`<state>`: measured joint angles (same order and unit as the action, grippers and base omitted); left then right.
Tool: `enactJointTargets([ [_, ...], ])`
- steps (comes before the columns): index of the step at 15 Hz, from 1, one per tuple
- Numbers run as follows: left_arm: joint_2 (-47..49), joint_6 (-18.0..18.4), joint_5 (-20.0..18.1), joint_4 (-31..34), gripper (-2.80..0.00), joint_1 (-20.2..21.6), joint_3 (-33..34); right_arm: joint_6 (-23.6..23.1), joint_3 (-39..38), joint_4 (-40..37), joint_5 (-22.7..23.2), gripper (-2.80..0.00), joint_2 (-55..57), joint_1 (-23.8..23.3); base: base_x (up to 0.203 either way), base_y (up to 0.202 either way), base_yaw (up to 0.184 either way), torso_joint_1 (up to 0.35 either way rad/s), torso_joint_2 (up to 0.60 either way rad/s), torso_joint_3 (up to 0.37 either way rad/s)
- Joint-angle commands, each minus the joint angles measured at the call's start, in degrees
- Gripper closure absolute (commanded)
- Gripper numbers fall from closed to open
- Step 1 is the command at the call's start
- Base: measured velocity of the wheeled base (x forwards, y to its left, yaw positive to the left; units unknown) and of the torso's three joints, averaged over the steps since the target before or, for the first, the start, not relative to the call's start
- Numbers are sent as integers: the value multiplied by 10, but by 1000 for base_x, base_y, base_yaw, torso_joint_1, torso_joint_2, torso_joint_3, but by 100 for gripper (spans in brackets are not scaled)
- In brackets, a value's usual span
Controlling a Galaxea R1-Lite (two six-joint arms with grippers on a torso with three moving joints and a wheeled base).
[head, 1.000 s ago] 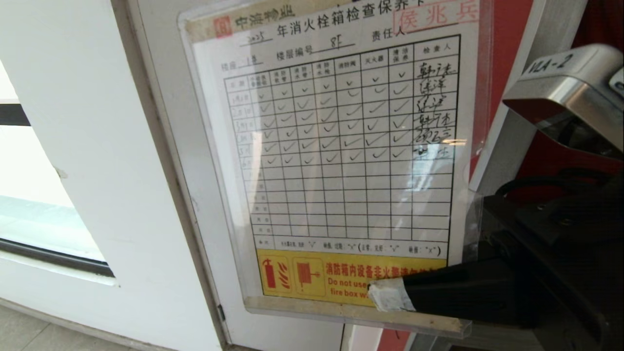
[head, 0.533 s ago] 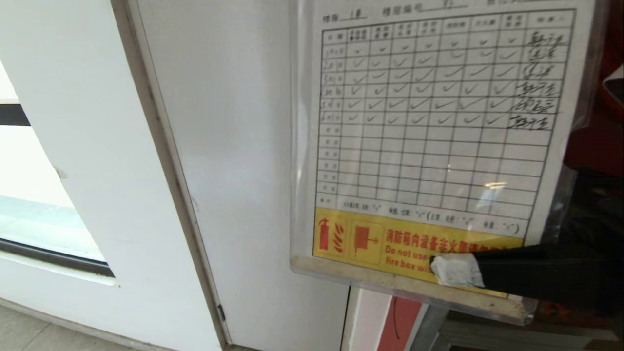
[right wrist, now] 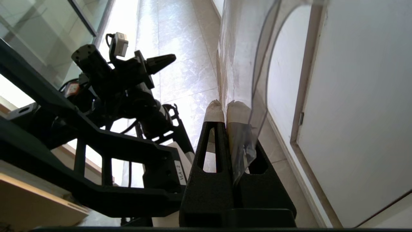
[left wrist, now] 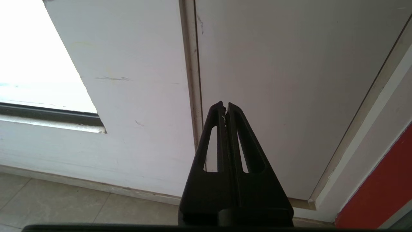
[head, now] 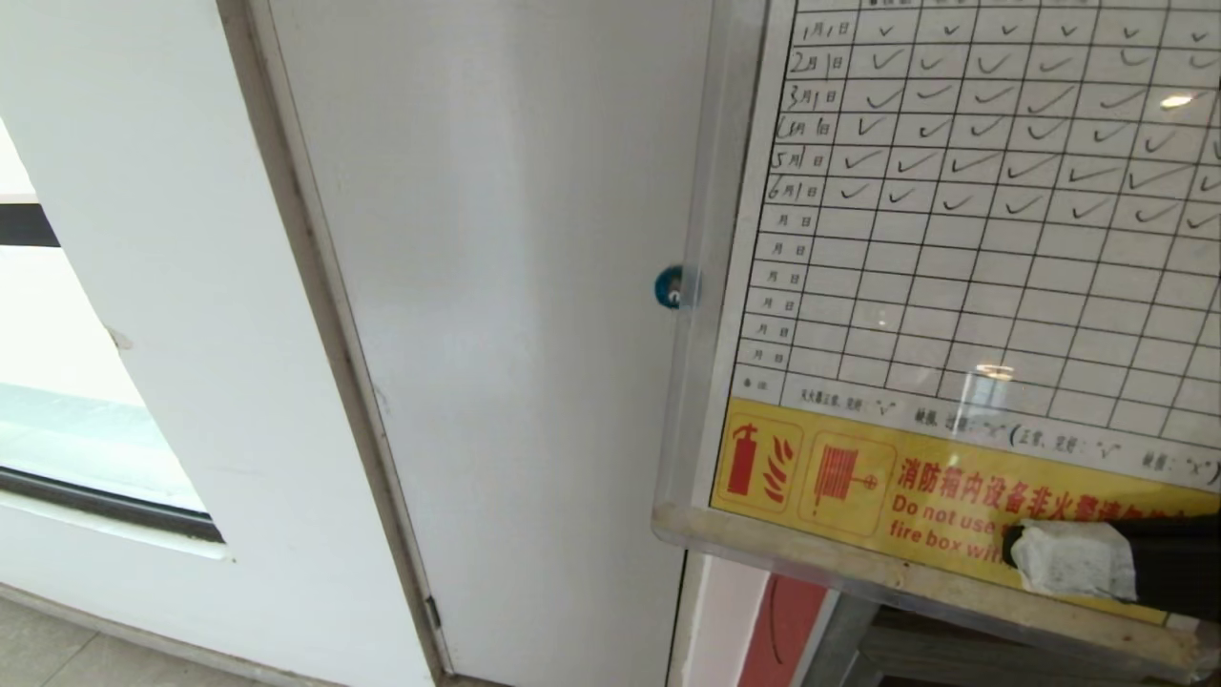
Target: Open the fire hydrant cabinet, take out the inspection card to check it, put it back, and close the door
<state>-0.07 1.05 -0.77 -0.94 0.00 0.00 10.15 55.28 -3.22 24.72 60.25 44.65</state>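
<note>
The inspection card [head: 963,239], a white check-mark grid with a yellow warning strip in a clear sleeve, fills the right of the head view, close to the camera. My right gripper [head: 1073,561] is shut on the card's lower edge at the yellow strip, with one taped fingertip showing in front. In the right wrist view the taped fingertips [right wrist: 214,112] pinch the sleeve [right wrist: 239,64], seen edge-on. A red part of the fire hydrant cabinet [head: 792,620] shows below the card; its door is hidden. My left gripper [left wrist: 224,106] is shut, empty and parked low.
A plain grey-white flush door [head: 515,334] with a round blue lock [head: 668,286] stands left of the card. Further left are a white wall [head: 162,286] and a window [head: 57,429]. Grey floor tiles [left wrist: 58,206] lie below.
My right gripper has carried the card to the right and nearer the camera. The blue lock, covered before, now shows. The wall and door behind have not shifted.
</note>
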Motion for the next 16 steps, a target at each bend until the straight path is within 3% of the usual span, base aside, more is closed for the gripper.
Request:
enactJointTargets([
  [1, 1, 0, 0, 0, 0, 0, 4, 0, -4, -1, 2, 0, -19, 0, 0, 0, 0, 0, 0, 0],
  [10, 1, 0, 0, 0, 0, 0, 4, -1, -1, -116, -4, 0, -76, 0, 0, 0, 0, 0, 0, 0],
  [16, 1, 0, 0, 0, 0, 0, 4, -4, 15, -219, -129, 0, -151, 0, 0, 0, 0, 0, 0, 0],
])
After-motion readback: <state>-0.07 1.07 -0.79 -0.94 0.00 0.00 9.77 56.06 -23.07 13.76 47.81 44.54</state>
